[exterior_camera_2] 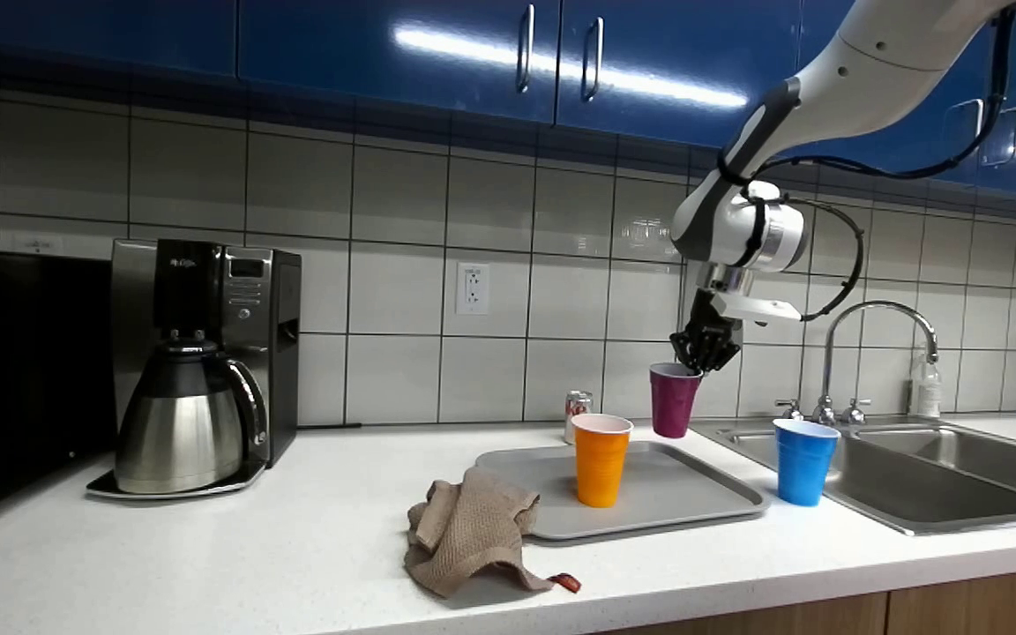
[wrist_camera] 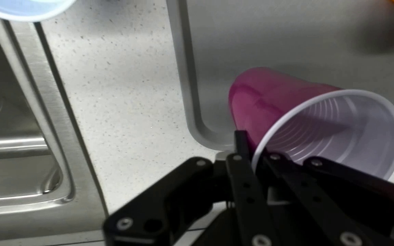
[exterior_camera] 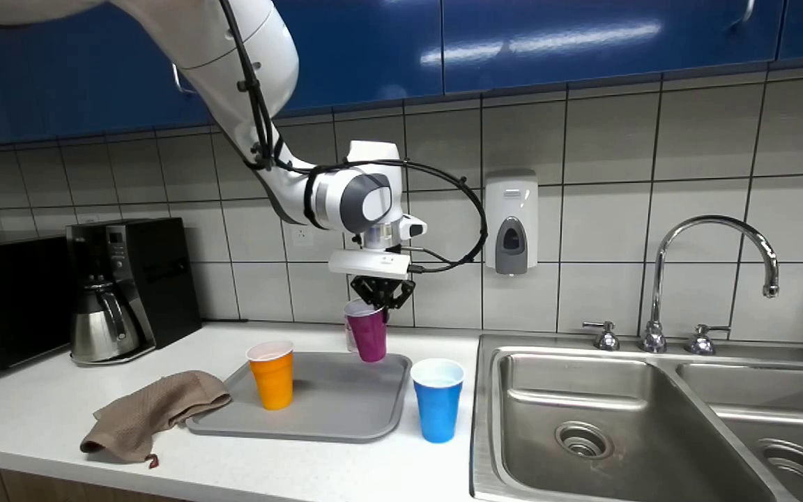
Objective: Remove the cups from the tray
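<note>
The purple cup [exterior_camera: 368, 341] hangs slightly tilted above the back corner of the grey tray [exterior_camera: 332, 411], on the sink side. My gripper [wrist_camera: 255, 150] is shut on the wall of that cup at its white rim, one finger outside and one inside. In the wrist view the purple cup [wrist_camera: 282, 92] shows its open mouth, while the inner fingertip is partly hidden. The orange cup [exterior_camera_2: 601, 467] stands upright on the tray, near its cloth side. Between tray and sink, the blue cup [exterior_camera: 437, 404] stands upright on the counter in both exterior views.
A brown cloth [exterior_camera_2: 473, 534] lies over one tray corner, with a small red object [exterior_camera_2: 565, 582] beside it. A can [exterior_camera_2: 577, 406] stands behind the tray. The steel sink [exterior_camera: 583, 418] with its faucet [exterior_camera: 715, 223] lies beyond the blue cup. A coffee maker [exterior_camera_2: 208, 388] stands farther off.
</note>
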### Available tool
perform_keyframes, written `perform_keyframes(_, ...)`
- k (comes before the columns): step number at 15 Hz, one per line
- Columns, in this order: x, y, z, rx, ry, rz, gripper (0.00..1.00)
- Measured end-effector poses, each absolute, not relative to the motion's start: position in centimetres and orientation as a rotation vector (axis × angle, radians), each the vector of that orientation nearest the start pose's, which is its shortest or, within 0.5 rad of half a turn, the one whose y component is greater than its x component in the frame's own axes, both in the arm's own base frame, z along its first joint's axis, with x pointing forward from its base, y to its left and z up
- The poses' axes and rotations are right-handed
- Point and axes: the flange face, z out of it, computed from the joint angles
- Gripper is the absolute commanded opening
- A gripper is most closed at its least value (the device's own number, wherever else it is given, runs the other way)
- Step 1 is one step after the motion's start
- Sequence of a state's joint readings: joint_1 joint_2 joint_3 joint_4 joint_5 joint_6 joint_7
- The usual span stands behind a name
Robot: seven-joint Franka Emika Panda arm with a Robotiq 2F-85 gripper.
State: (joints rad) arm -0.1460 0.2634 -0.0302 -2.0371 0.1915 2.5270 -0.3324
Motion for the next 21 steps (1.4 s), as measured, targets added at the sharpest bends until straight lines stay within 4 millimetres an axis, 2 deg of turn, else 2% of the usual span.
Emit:
perform_keyframes(9,60.6,-15.6,32.2,-3.075,0.08,-0.366,0.01)
perform_keyframes(21,64.9,-20.1,28.1,-3.088,0.151,-0.371,0.01)
